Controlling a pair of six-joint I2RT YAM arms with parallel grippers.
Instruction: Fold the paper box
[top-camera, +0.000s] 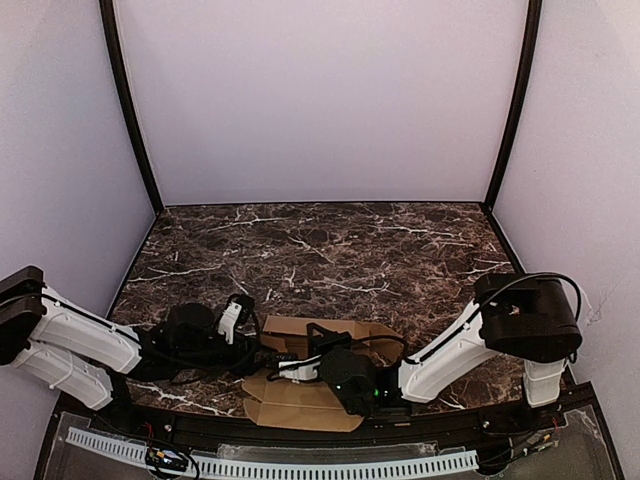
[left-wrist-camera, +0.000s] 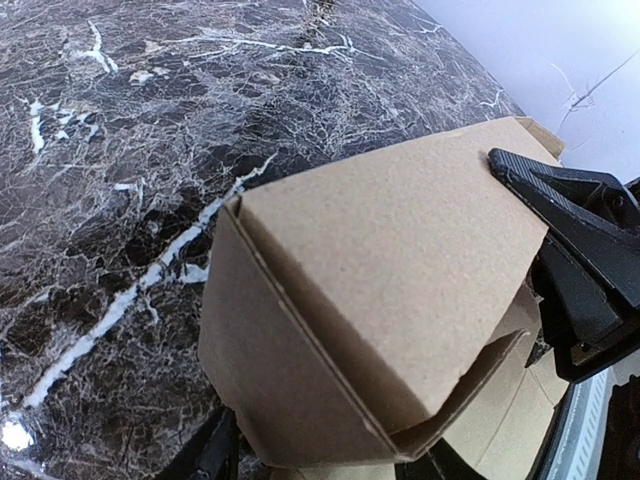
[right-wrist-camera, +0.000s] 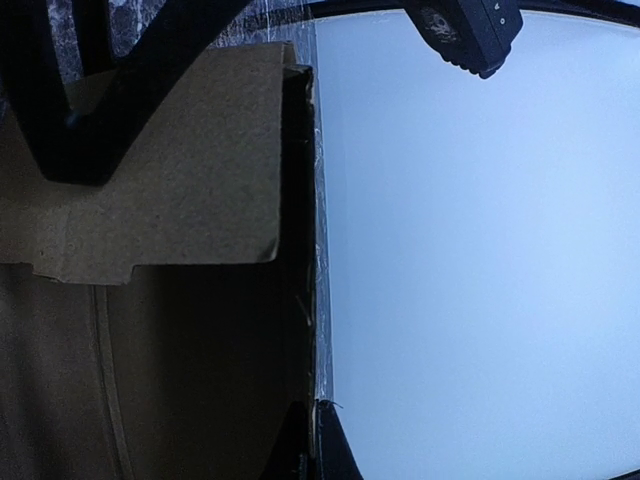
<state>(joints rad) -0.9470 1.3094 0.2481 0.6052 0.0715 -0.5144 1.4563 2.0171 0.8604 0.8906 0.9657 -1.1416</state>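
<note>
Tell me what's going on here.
Both robot arms are working on a tan cardboard sheet at the near edge of the marble table. The left gripper and right gripper meet over it. It's partly folded: panels stand up in a corner, but it is not yet a closed box.

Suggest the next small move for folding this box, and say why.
Probably the left gripper should close on the side flap between its fingers. The left wrist view shows the paper box only half formed: the raised panel tents over an open gap, and flat panels lie unfolded beneath.
</note>
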